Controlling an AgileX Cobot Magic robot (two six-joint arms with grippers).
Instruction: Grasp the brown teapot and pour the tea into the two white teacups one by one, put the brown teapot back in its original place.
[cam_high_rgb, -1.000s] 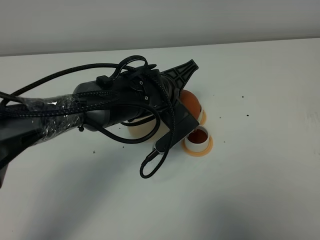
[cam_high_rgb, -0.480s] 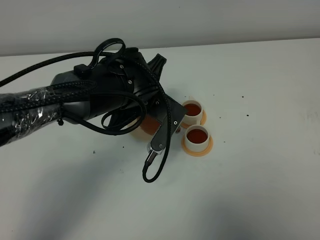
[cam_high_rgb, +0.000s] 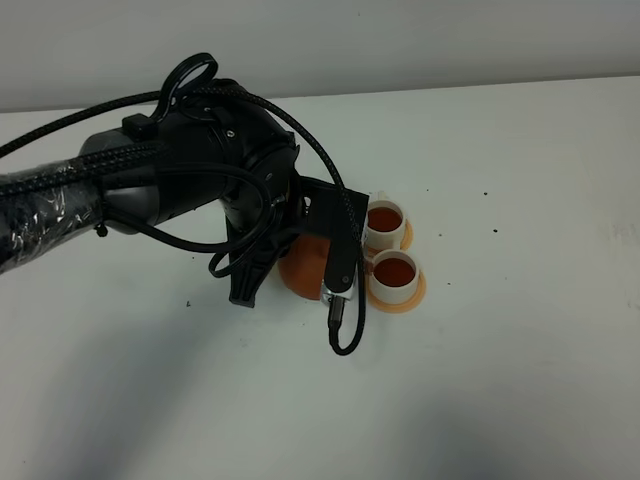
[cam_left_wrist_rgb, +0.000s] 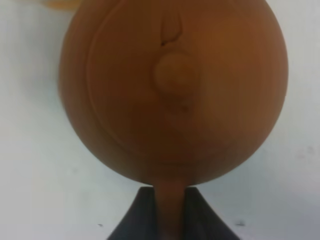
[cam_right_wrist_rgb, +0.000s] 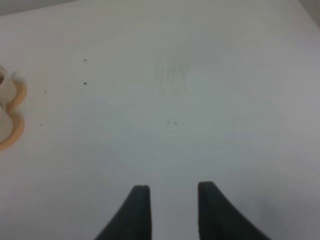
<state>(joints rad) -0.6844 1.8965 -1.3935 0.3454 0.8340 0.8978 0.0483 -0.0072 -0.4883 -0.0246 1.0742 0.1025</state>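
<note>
The brown teapot (cam_high_rgb: 303, 267) sits low just left of the two white teacups, mostly under my left arm (cam_high_rgb: 200, 185). In the left wrist view the teapot (cam_left_wrist_rgb: 175, 95) fills the frame, upright with its lid knob up, and my left gripper (cam_left_wrist_rgb: 170, 202) is shut on its loop handle. The far teacup (cam_high_rgb: 385, 222) and the near teacup (cam_high_rgb: 394, 275) each hold dark tea and stand on orange coasters. The cream saucer is hidden. My right gripper (cam_right_wrist_rgb: 172, 195) is open and empty over bare table, far from the cups (cam_right_wrist_rgb: 4, 105).
A black cable loop (cam_high_rgb: 345, 320) hangs from the left wrist close to the near cup's orange coaster (cam_high_rgb: 416, 295). The white tabletop (cam_high_rgb: 520, 350) stretches right and in front of the cups, with a few dark specks.
My left arm has swung left and away from above the cups, carrying the teapot. The teapot has gone from tilted over the cups to upright and low beside them.
</note>
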